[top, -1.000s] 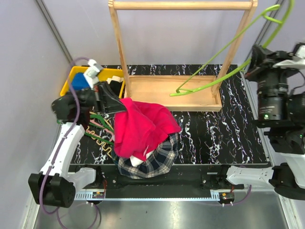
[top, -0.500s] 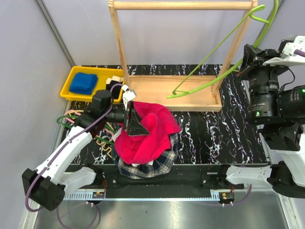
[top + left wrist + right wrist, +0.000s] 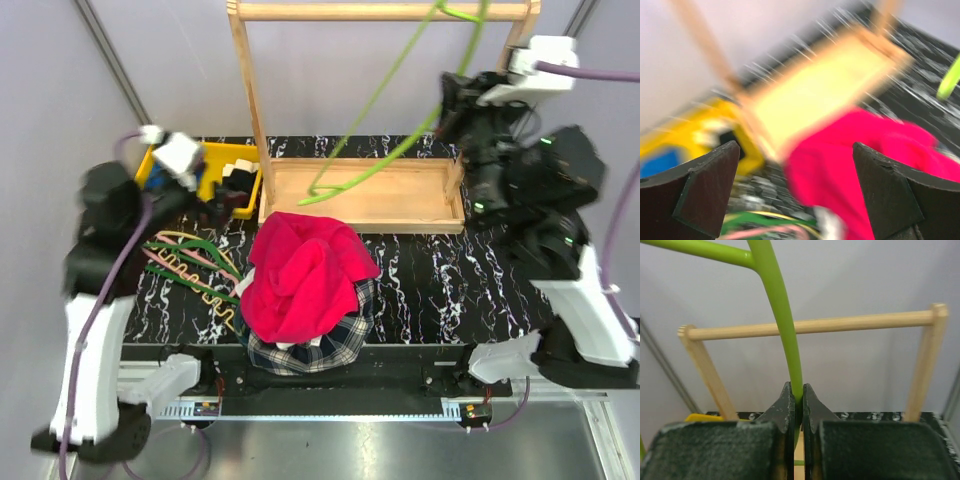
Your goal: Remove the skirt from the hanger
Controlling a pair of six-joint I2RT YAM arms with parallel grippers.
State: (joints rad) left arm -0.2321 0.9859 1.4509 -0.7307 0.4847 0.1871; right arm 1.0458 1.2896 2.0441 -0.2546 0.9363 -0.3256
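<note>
My right gripper (image 3: 796, 405) clenches the bare hanger (image 3: 782, 315), my left gripper (image 3: 797, 172) is released, and the red skirt lies on the table (image 3: 450, 290) on top of a plaid garment; I judge the hanger's dangling end could strike the rack (image 3: 385, 11).

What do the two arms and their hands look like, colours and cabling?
Both arms have white link shells and black joint housings. A purple cable runs along the left arm; the right arm has a second purple cable, plus small green lights on its black joints. The left hand has dark, flat, wedge-shaped fingers; the right hand has dark tapered ones.
</note>
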